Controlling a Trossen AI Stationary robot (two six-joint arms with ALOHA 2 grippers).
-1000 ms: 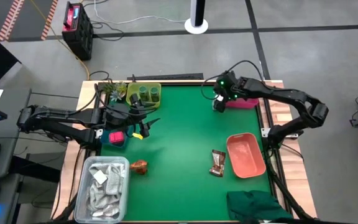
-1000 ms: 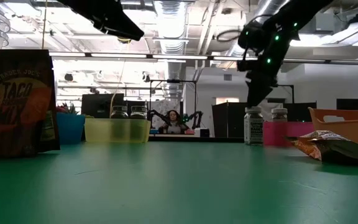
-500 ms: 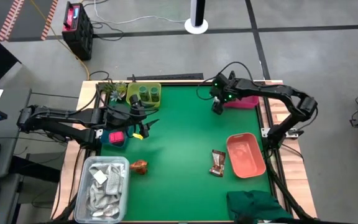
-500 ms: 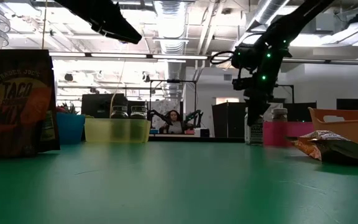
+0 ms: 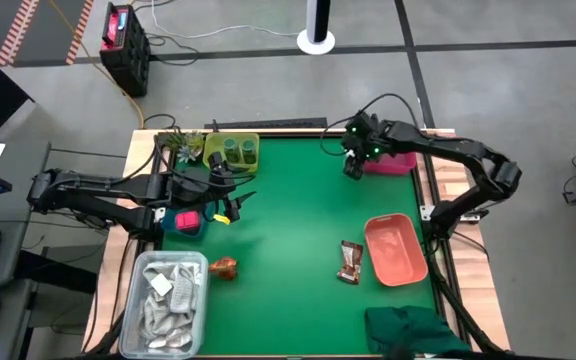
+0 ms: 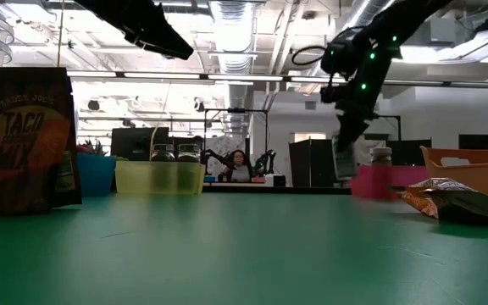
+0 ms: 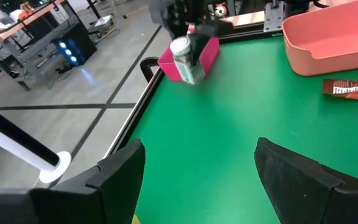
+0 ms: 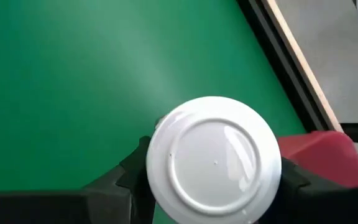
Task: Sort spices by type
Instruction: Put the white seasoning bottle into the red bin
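While the right gripper [image 5: 353, 165] has a white-capped bottle [image 7: 184, 60] pinched between its fingers, just beside the pink box [image 7: 207, 51] at the far right corner of the green surface [image 5: 288, 210], the step in hand looks like carrying it into that box. The left wrist view shows the bottle tilted and apparently lifted clear of the surface, so it would help to raise it above the box wall before moving across, then level it and lower it straight down. A second white-capped bottle [image 6: 380, 156] already stands in the box; the new one should come down beside it, not on it.

The bottle is a clear, hard cylinder with a printed label and a flat, smooth round cap [image 8: 214, 159], likely slippery, so a firm hold on the body matters. The box looks like rigid plastic with low walls.

Over the left side, the left gripper [image 5: 230, 196] hangs with its fingers [image 7: 120, 177] spread wide and empty, near the yellow tray [image 5: 253, 160] holding two jars [image 5: 238, 149]. A brown sachet [image 5: 350, 262] lies flat beside the salmon tray [image 5: 396, 250]; it looks crinkly and soft.
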